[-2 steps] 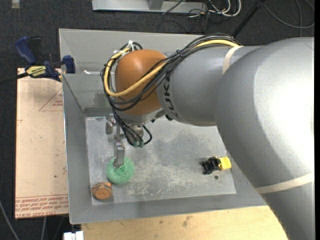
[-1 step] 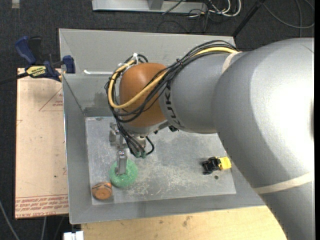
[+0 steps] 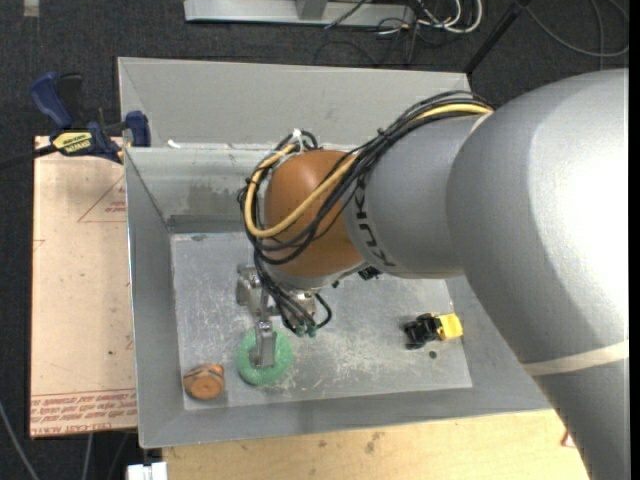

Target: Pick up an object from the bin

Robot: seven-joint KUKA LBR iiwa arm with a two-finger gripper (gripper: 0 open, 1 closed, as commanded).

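Round green thing (image 3: 252, 370) (lying flat), front-left on bin floor (image 3: 380, 358)

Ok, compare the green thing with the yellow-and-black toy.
The green thing is round and one colour; the toy is blocky, yellow and black. The green thing lies at the view's lower left, directly under the pincer; the toy lies off to the right, away from it. Both are small and rest on the bin floor.
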